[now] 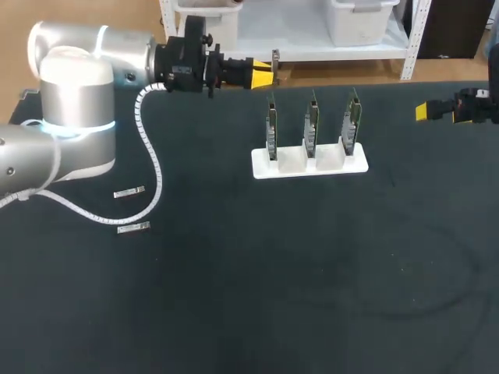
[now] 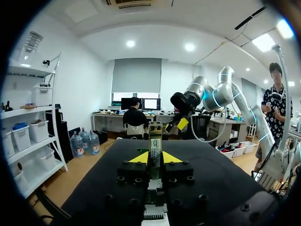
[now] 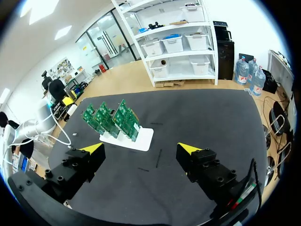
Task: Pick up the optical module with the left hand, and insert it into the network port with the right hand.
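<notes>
The optical module [image 2: 155, 146] sits clamped between the yellow tips of the left gripper [image 2: 155, 158]. In the left wrist view it is a narrow metal bar with a labelled face, standing upright across the fingertips and reaching well above them, with one finger against each of its sides. The dark table [image 1: 273, 296] fills most of the head view. The left arm [image 1: 78, 101] is the biggest thing on it, a silver and white body in the upper left of the frame. A white spiral-wrapped cable [image 1: 152, 160] trails from it across the cloth. Its black wrist reaches toward the top centre, where the left gripper [image 1: 263, 74] hangs near the table's far edge, up and to the left of the boards. Only the end of the right arm shows, at the right edge of the frame. The right gripper [image 1: 427, 111] there is apart from everything else. In the right wrist view the right gripper [image 3: 140, 149] has its fingers spread wide with nothing between them. A white holder [image 1: 309, 162] stands on the table in the upper middle of the head view. Three green circuit boards [image 1: 311, 123] stand upright in it, side by side. Two spare modules lie flat at centre left of the frame, near the cable, one [image 1: 129, 192] just above the other [image 1: 133, 227].
</notes>
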You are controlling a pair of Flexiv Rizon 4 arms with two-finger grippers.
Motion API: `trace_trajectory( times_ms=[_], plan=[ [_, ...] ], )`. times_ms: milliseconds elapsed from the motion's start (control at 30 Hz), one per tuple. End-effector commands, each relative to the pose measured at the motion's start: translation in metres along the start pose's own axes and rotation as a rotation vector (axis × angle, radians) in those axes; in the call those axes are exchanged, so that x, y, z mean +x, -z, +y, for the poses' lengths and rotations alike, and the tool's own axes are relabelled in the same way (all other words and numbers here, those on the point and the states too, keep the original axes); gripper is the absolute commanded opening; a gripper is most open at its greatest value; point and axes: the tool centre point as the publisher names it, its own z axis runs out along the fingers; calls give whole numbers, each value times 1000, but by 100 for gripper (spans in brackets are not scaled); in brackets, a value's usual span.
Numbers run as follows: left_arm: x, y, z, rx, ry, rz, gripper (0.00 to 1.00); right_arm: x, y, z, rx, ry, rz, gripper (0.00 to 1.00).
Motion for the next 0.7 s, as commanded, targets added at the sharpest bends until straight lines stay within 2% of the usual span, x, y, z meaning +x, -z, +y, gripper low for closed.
trace_trajectory(
  times_ms=[33, 267, 700],
  plan=[
    [2, 2, -11, -32, 5, -8, 0, 0, 0, 0, 0, 0, 0, 100],
    [5, 3, -12, -52, 9, -20, 0, 0, 0, 0, 0, 0, 0, 100],
    [5, 2, -12, -33, 11, -19, 0, 0, 0, 0, 0, 0, 0, 100]
  ],
)
